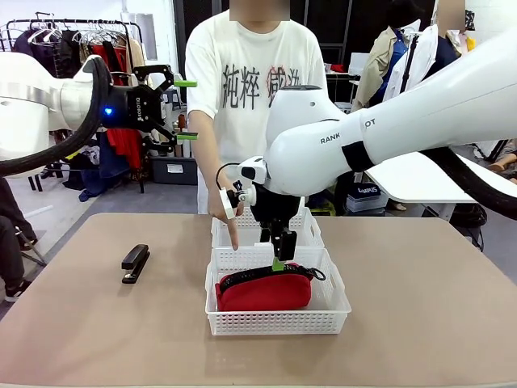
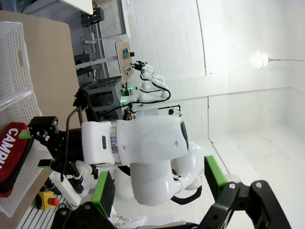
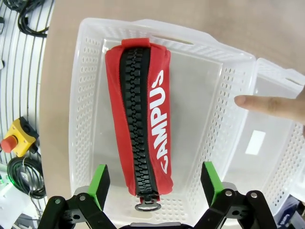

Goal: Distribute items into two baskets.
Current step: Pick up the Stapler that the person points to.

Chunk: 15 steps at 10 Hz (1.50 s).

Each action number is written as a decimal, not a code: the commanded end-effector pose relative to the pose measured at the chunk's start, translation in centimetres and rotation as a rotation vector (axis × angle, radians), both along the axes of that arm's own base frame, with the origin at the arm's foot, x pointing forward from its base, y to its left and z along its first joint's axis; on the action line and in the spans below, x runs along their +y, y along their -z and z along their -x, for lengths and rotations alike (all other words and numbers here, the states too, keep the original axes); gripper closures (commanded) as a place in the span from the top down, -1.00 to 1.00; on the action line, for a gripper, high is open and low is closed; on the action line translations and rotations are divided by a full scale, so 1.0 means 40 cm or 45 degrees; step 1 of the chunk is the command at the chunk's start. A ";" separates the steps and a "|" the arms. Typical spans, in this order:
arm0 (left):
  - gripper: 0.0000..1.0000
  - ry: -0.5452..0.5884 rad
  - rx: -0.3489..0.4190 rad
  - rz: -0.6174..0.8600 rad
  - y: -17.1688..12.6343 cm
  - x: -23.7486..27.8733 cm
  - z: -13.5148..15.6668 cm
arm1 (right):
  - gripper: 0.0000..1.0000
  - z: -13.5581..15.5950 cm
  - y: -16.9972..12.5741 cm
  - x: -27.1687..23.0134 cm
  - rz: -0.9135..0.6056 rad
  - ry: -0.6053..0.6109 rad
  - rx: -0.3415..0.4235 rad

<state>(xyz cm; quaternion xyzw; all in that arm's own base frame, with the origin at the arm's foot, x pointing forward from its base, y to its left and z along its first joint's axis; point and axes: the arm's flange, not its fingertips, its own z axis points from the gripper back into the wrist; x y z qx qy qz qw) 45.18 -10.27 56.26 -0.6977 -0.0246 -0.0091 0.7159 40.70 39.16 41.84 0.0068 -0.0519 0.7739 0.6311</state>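
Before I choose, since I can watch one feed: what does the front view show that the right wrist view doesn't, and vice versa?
Front: the black stapler on the table, left of the near basket; the left gripper up high, open. Right wrist: white CAMPUS print on the red pouch. Both: the pouch in the near basket, the right gripper open above it, a person's finger pointing where it meets the far basket.
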 end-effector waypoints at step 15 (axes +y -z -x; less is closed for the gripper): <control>1.00 -0.001 -0.005 0.002 -0.005 0.000 0.001 | 1.00 -0.159 -0.383 -0.501 -0.717 1.363 0.863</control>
